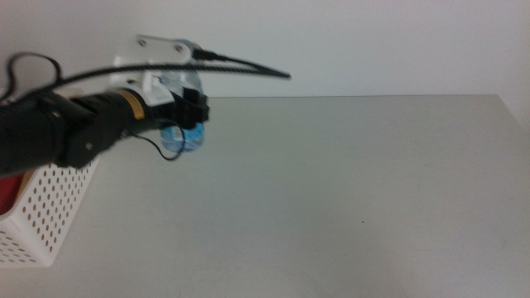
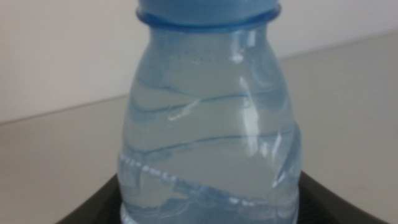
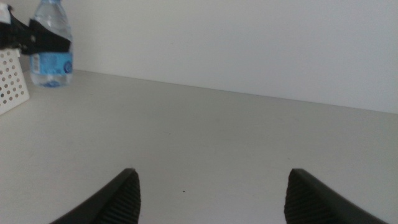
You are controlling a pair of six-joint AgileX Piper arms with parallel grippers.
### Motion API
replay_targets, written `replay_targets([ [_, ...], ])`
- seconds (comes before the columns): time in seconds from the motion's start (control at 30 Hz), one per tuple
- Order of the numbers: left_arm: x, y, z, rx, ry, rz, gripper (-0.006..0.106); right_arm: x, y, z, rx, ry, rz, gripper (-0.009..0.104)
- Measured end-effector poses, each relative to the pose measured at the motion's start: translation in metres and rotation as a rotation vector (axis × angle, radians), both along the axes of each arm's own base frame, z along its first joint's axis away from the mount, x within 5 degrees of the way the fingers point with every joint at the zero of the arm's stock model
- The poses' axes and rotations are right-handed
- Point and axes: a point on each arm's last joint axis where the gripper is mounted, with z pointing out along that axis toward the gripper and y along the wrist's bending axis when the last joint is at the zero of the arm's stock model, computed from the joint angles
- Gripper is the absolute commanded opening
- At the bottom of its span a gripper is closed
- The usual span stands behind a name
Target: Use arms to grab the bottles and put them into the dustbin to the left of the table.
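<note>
Left tool (image 1: 192,116) is pinching the water bottle (image 1: 182,136), jaws clamped around its middle w/ the blue cap up; the left wrist view shows the bottle (image 2: 208,124) filling the frame, upright, dark jaw surfaces low in the frame. Bottle is held just beside the bin (image 1: 45,207), on the side away from the counter's left edge, and is lifted clear of the counter. In the right wrist view the same bottle (image 3: 51,43) is next to the bin's perforated wall (image 3: 12,78), w/ the left tool across it. Something red shows inside the bin at the frame edge, prob. the can, too cropped to confirm. Right tool (image 3: 211,193) waits well apart from the bin, jaws spread, nothing between them. Step in hand, as I read it: carry phase for this bottle, grasp done, drop not yet made. Next move calls for raising the bottle above the bin's rim, swinging over the opening, then letting go; main risk is clipping the rim if too low.
</note>
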Motion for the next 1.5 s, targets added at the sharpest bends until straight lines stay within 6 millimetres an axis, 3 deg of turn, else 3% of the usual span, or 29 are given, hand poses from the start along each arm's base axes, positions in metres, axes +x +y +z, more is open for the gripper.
replay_targets([
  [0.2,-0.001,0.074,0.074,0.166,0.114,0.243,-0.002,0.0,0.0,0.0,0.0,0.0,0.0,0.059],
  [0.37,-0.016,0.115,0.111,0.341,0.319,0.28,-0.002,0.0,0.0,0.0,0.0,0.0,0.0,0.059],
  [0.5,-0.022,0.138,0.124,0.349,0.392,0.243,-0.002,0.0,0.0,0.0,0.0,0.0,0.0,0.059],
  [0.63,-0.018,0.161,0.114,0.318,0.464,0.234,-0.002,0.0,0.0,0.0,0.0,0.0,0.0,0.059],
  [0.87,0.004,0.203,0.066,0.275,0.624,0.293,-0.002,0.0,0.0,0.0,0.0,0.0,0.0,0.059],
  [1.13,0.031,0.214,0.015,0.281,0.709,0.282,0.006,0.0,0.0,0.0,0.0,0.0,0.0,0.059],
  [1.3,0.04,0.217,-0.005,0.285,0.746,0.27,0.029,0.0,0.0,0.0,0.0,0.0,0.0,0.059],
  [1.5,0.042,0.219,-0.009,0.29,0.753,0.267,0.079,0.0,0.0,0.0,0.0,0.0,0.0,0.059],
])
